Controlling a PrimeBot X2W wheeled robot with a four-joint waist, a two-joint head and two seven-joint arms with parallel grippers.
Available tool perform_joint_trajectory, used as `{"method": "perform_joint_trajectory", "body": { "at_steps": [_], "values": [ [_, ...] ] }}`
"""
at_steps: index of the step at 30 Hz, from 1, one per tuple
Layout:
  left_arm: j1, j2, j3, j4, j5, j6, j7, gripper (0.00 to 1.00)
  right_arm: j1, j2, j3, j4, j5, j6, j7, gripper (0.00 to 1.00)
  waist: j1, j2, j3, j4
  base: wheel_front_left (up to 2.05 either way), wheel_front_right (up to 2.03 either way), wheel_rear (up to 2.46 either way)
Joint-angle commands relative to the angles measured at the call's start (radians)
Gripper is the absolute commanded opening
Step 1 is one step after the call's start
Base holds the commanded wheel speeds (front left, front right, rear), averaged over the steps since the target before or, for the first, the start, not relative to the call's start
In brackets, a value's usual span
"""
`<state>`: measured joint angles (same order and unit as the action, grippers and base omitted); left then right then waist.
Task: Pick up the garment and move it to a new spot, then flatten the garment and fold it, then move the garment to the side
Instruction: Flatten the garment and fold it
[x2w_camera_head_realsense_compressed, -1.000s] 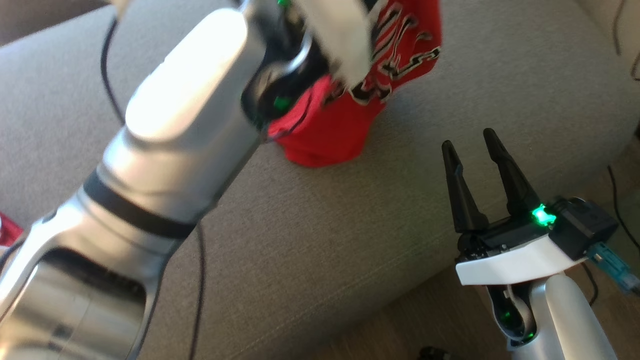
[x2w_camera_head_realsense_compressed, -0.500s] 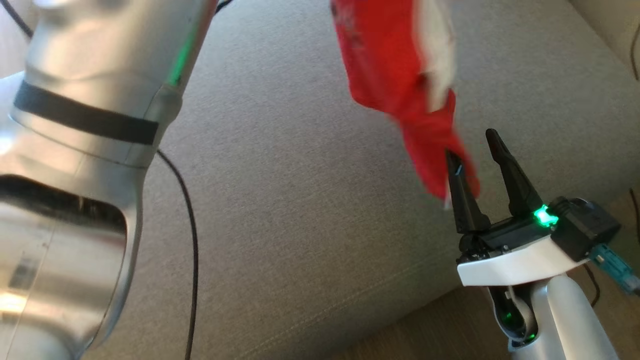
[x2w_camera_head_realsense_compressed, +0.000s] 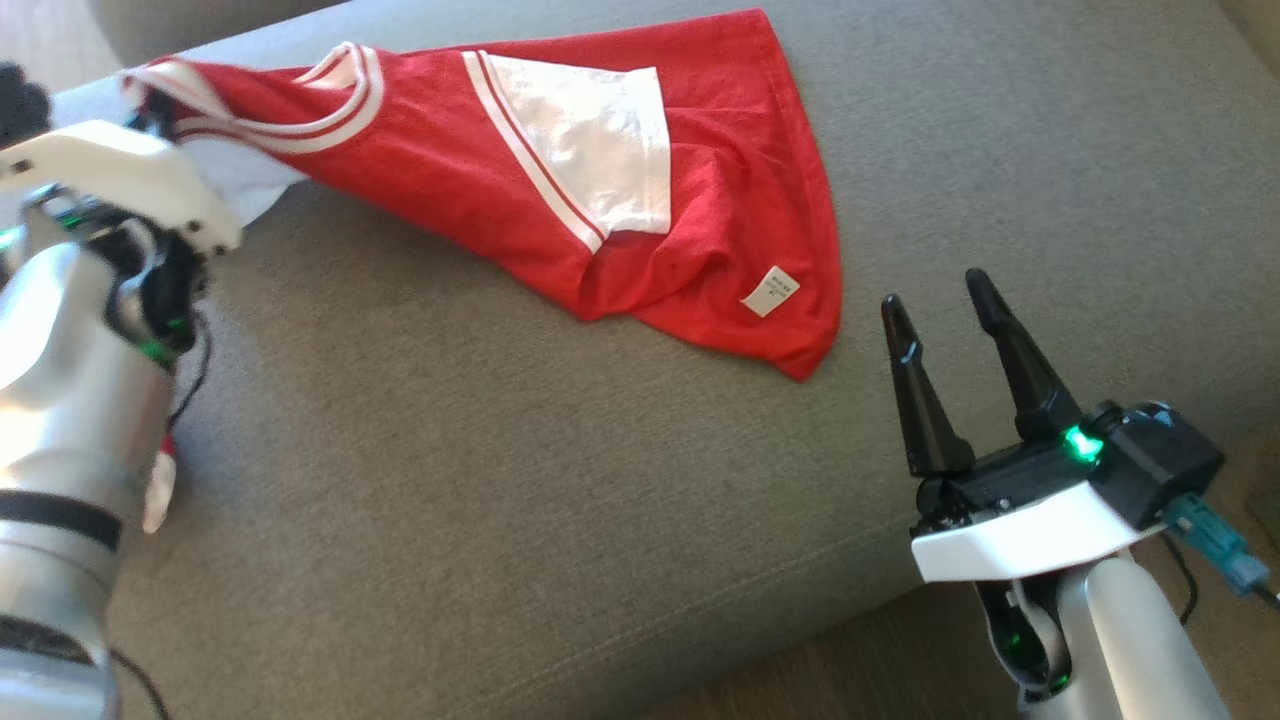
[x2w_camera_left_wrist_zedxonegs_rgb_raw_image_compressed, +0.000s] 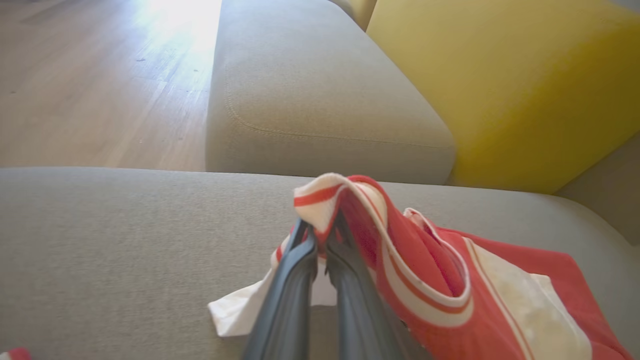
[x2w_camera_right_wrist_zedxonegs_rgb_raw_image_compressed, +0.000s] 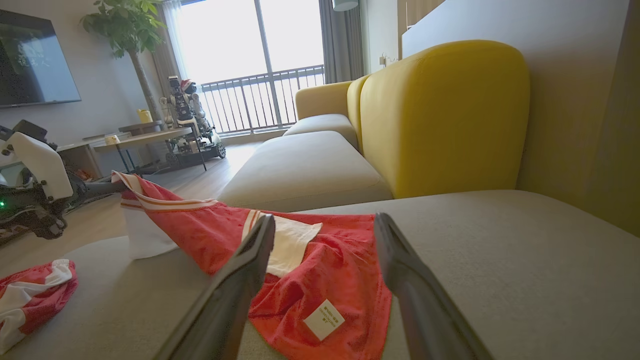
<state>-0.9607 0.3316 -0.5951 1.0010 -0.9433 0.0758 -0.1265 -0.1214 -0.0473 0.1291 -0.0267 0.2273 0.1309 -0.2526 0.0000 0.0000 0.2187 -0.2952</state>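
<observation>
Garment: a red jersey with a white panel and red-and-white striped trim. Most of it lies in loose folds on the grey seat cushion, with one end lifted off it.
Left gripper: fingers pressed together on the striped trim, holding that end up above the cushion's left part.
Right gripper: fingers spread with nothing between them, over the cushion's front edge. It is near the garment's lowest corner and not touching it.
Care label: a white tag on the red fabric near that lowest corner; the print is too small to read.
Hidden: in the head view the left gripper's fingers sit behind its white wrist housing, so the grip is clear only from the left wrist view. How much fabric is caught between the fingers cannot be told.
Cut off: in the left wrist view the garment runs out past the lower right corner.
Second cloth: red and white, bunched at the cushion's left end, well apart from the garment. The picture edge clips it, and whether it lies fully on the cushion cannot be told.
Backrest: yellow, rising behind the cushion.
</observation>
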Motion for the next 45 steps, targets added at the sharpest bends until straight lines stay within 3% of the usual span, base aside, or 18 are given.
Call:
{"method": "perform_joint_trajectory", "body": {
  "at_steps": [1,3,4,5,11,13,18,23,27,31,36,43,44,45],
  "values": [
    [-0.037,0.070,0.034,-0.019,0.013,-0.004,-0.035,0.00,0.002,-0.003,0.021,-0.023,-0.016,0.000,-0.009,1.00,0.0000,0.0000,0.014,0.024,0.00,0.00,0.00],
    [-0.026,0.095,0.029,-0.012,0.026,-0.008,-0.057,0.04,0.002,-0.003,0.024,-0.009,-0.024,0.000,-0.009,1.00,0.0000,0.0000,0.022,0.040,0.00,0.00,0.00],
    [-0.024,0.108,0.020,-0.012,0.042,-0.004,-0.071,0.38,0.003,-0.003,0.028,0.000,-0.026,0.000,-0.009,1.00,0.0000,0.0000,0.026,0.048,0.00,0.00,0.00],
    [-0.022,0.117,0.012,-0.012,0.058,0.001,-0.084,1.00,0.003,-0.003,0.033,0.011,-0.028,0.000,-0.009,1.00,0.0000,0.0000,0.028,0.055,0.00,0.00,0.00],
    [0.022,0.135,-0.015,-0.075,0.131,0.029,-0.128,1.00,0.006,-0.003,0.066,0.103,-0.020,0.000,-0.009,1.00,0.0000,0.0000,0.030,0.083,0.00,0.00,0.00],
    [0.058,0.143,-0.017,-0.136,0.174,0.060,-0.134,1.00,0.004,-0.003,0.068,0.172,0.014,0.000,-0.009,1.00,0.0000,0.0000,0.028,0.096,0.00,0.00,0.00],
    [0.255,0.132,0.072,-0.491,0.328,0.213,-0.135,1.00,-0.047,-0.003,0.014,0.345,0.096,0.000,-0.009,1.00,0.0000,0.0000,0.012,0.136,0.00,0.00,0.00],
    [0.538,0.060,0.164,-0.852,0.454,0.273,-0.135,1.00,-0.147,-0.003,-0.076,0.599,0.125,0.000,-0.009,1.00,0.0000,0.0000,-0.012,0.177,0.00,0.00,0.00],
    [0.715,-0.013,0.183,-1.036,0.573,0.275,-0.135,1.00,-0.209,-0.003,-0.186,0.714,0.140,0.000,-0.009,1.00,0.0000,0.0000,-0.027,0.217,0.00,0.00,0.00],
    [0.826,-0.085,0.183,-1.127,0.656,0.254,-0.135,1.00,-0.263,-0.003,-0.236,0.808,0.162,0.000,-0.009,1.00,0.0000,0.0000,-0.037,0.254,0.00,0.00,0.00],
    [0.890,-0.151,0.194,-1.139,0.710,0.206,-0.135,1.00,-0.301,-0.003,-0.234,0.867,0.220,0.000,-0.009,1.00,0.0000,0.0000,-0.045,0.295,0.00,0.00,0.00],
    [0.913,-0.202,0.228,-1.118,0.768,0.151,-0.135,1.00,-0.318,-0.003,-0.170,0.934,0.274,0.000,-0.009,1.00,0.0000,0.0000,-0.055,0.314,0.00,0.00,0.00],
    [0.915,-0.206,0.233,-1.116,0.774,0.145,-0.135,1.00,-0.320,-0.003,-0.165,0.943,0.279,0.000,-0.009,0.87,0.0000,0.0000,-0.058,0.315,0.00,0.00,0.00],
    [0.917,-0.211,0.239,-1.114,0.779,0.139,-0.135,1.00,-0.322,-0.003,-0.161,0.949,0.284,0.000,-0.009,0.64,0.0000,0.0000,-0.060,0.315,0.00,0.00,0.00]
  ]
}}
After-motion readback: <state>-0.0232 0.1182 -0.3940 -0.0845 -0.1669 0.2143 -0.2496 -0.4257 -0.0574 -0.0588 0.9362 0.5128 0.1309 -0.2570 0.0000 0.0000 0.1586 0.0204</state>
